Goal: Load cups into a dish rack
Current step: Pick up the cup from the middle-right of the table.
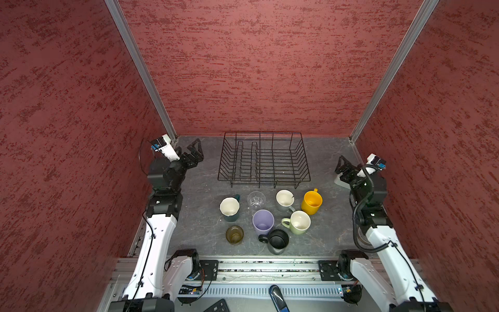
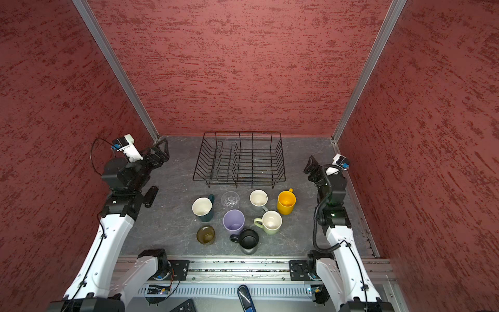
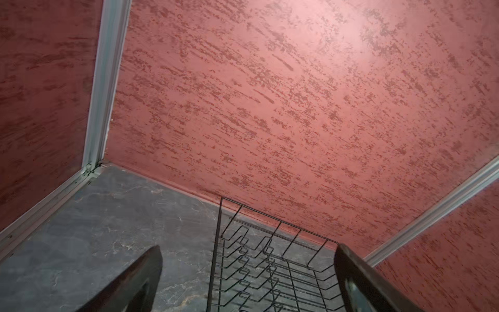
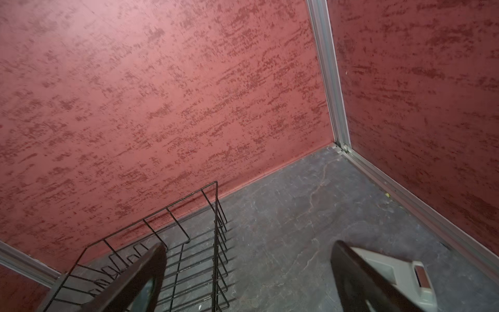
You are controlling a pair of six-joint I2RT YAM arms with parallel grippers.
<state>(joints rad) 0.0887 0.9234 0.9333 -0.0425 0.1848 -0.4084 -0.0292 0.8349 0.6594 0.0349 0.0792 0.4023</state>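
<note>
The empty black wire dish rack (image 1: 263, 159) (image 2: 239, 159) stands at the back of the grey table. In front of it, several cups stand upright in a cluster: teal mug (image 1: 229, 208), clear glass (image 1: 256, 201), grey mug (image 1: 285, 200), yellow mug (image 1: 312, 202), lilac tumbler (image 1: 263, 222), pale green mug (image 1: 298, 222), black mug (image 1: 277, 240) and amber glass (image 1: 234, 235). My left gripper (image 1: 197, 149) (image 3: 248, 248) hangs open left of the rack. My right gripper (image 1: 340, 163) (image 4: 248, 244) hangs open to the rack's right. Neither holds anything.
Red textured walls close in the back and both sides. A white object (image 1: 339, 182) (image 4: 391, 270) lies on the table by the right gripper. A black part (image 2: 151, 195) lies beside the left arm. A metal rail (image 1: 270, 266) runs along the front edge.
</note>
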